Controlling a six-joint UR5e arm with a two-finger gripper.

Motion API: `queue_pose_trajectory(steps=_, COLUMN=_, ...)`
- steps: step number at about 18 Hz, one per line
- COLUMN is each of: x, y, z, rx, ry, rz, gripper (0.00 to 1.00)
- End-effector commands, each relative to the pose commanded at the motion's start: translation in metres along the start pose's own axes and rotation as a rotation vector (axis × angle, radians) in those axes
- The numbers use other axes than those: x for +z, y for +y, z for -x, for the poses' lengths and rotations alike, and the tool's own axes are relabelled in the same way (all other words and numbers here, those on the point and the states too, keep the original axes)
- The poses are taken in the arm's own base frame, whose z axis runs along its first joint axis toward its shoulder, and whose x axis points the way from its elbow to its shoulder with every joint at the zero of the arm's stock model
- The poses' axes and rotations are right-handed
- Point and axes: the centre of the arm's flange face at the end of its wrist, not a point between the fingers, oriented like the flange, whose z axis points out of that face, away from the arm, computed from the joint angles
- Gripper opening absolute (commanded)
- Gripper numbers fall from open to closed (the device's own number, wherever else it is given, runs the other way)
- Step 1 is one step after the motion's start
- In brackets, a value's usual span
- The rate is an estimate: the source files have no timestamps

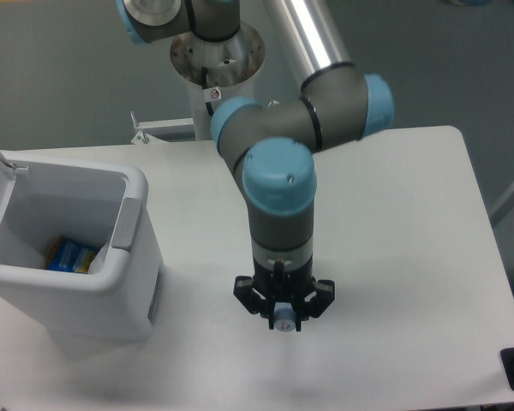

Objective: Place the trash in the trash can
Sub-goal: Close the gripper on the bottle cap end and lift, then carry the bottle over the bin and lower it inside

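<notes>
**Gripper over mid-table with the bottle end-on; bin to its left**

1. Nearest the camera, the gripper (283, 313) hangs pointing straight down over the white table (411, 257). Its fingers are drawn in on a small round pale object at the tips. This is judged to be one end of the bottle (283, 323), most likely the cap.
2. Bottle axis: only that round end shows. The rest is hidden beneath the wrist, so the long axis is judged to run roughly away from the camera, across the tool. Which end faces the camera cannot be told for sure.
3. The crumpled wad is not in view.
4. The trash can (135, 224) stands at the table's left edge, well apart from the gripper in the picture. Its lid is up and its mouth is open. A blue and yellow packet (71, 254) lies on its floor.
5. Governing relation: the open mouth lies to the left of the gripper and slightly farther back. The carry therefore calls for leftward travel, with the held end kept above the near rim.
6. Farthest back, the arm's base column (218, 94) stands behind the table.
</notes>
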Motion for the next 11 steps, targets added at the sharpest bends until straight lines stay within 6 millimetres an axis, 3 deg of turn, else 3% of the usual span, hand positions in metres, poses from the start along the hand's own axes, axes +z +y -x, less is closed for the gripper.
queue_pose_trajectory(steps=11, x=-0.123, y=-0.046, z=-0.028, rx=-0.096, ry=0.23, rz=-0.315, gripper=0.03)
